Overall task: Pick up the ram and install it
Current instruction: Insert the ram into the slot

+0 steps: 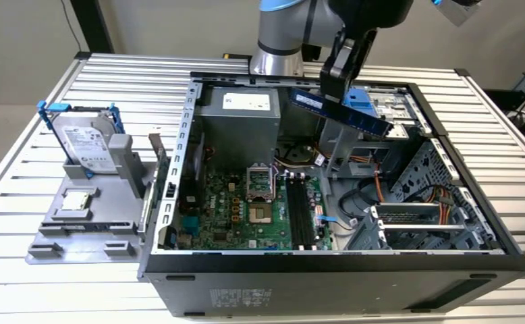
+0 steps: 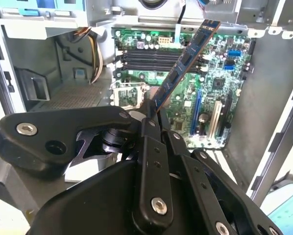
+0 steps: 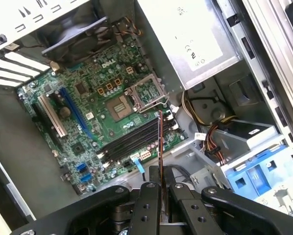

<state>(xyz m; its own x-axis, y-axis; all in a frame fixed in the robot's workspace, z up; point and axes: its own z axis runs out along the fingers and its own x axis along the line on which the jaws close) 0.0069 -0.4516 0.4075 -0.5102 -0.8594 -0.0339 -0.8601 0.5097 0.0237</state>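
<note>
My gripper (image 1: 335,86) is shut on the ram (image 1: 342,113), a long dark blue-green stick with black chips. It hangs tilted in the air over the back of the open computer case (image 1: 335,283). The black memory slots (image 1: 300,212) lie well below it on the green motherboard (image 1: 235,209). In the second wrist view the ram (image 2: 185,63) slants out from the gripper (image 2: 151,116) across the slots (image 2: 151,56). The first wrist view has the ram (image 3: 160,142) edge-on, rising from the gripper (image 3: 161,182) above the slots (image 3: 136,142).
A silver hard drive with blue rails (image 1: 87,138) and a small square processor chip (image 1: 76,200) sit on a grey holder (image 1: 82,233) at the exterior view's left. Inside the case are a grey power supply (image 1: 240,121), cables (image 1: 384,192) and a blue drive bracket (image 1: 362,101). Everything stands on a slatted metal table (image 1: 28,290).
</note>
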